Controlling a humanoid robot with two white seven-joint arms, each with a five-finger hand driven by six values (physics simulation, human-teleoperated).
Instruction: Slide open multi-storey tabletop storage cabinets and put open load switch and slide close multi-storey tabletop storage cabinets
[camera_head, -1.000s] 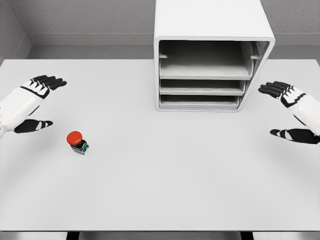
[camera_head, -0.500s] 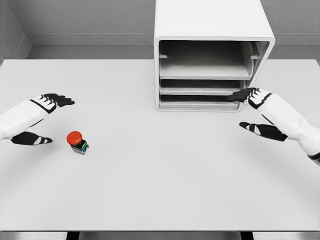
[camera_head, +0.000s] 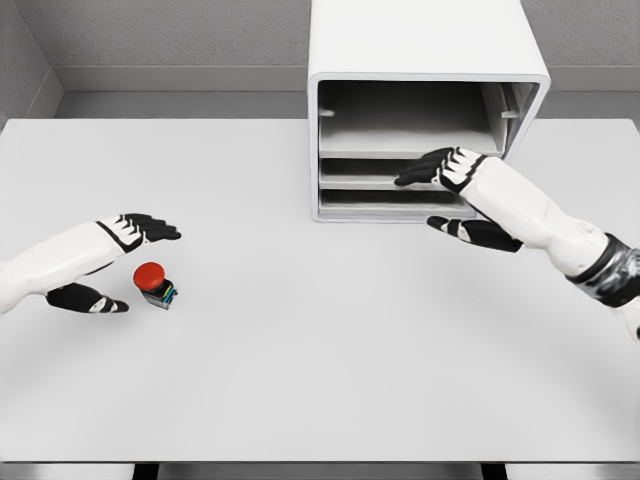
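Table (camera_head: 320, 380): both hands' fingers (camera_head: 155, 228) spread, holding nothing.

cabinets: one white storage cabinet (camera_head: 428, 50) | drawer trays in it: three, stacked | switches: one red-capped load switch (camera_head: 154, 284) | hands: two, left hand (camera_head: 118, 262), right hand (camera_head: 455, 195) | counters: one counter (camera_head: 320, 350)

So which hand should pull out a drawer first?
Probably the right hand: it is open right in front of the cabinet drawers. The left hand is far off, beside the red switch.
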